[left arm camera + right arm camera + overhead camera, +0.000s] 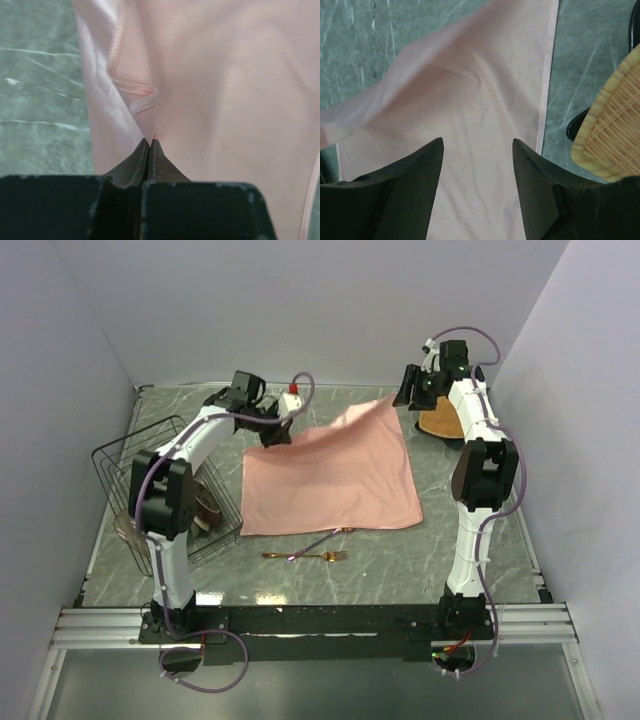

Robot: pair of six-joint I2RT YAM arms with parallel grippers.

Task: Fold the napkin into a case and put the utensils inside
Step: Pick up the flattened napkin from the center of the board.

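Observation:
The salmon-pink napkin [330, 480] lies spread in the middle of the table, and its far right corner stands raised. At the far left corner my left gripper [270, 432] is shut on the napkin; the left wrist view shows the fingertips [148, 145] pinching a fold of the cloth [210, 90]. My right gripper [408, 395] hovers at the raised corner. It is open [477, 142], with the napkin [480, 100] showing below between its fingers. The gold fork [305, 556] lies in front of the napkin. The spoon [320, 540] crosses it slantwise, reaching the napkin's near edge.
A black wire rack [165, 490] holding crockery stands at the left, beside the left arm. A woven orange-tan basket [440, 422] lies at the far right behind the right arm, and its edge [610, 135] shows right of the right gripper. Grey walls close in the table.

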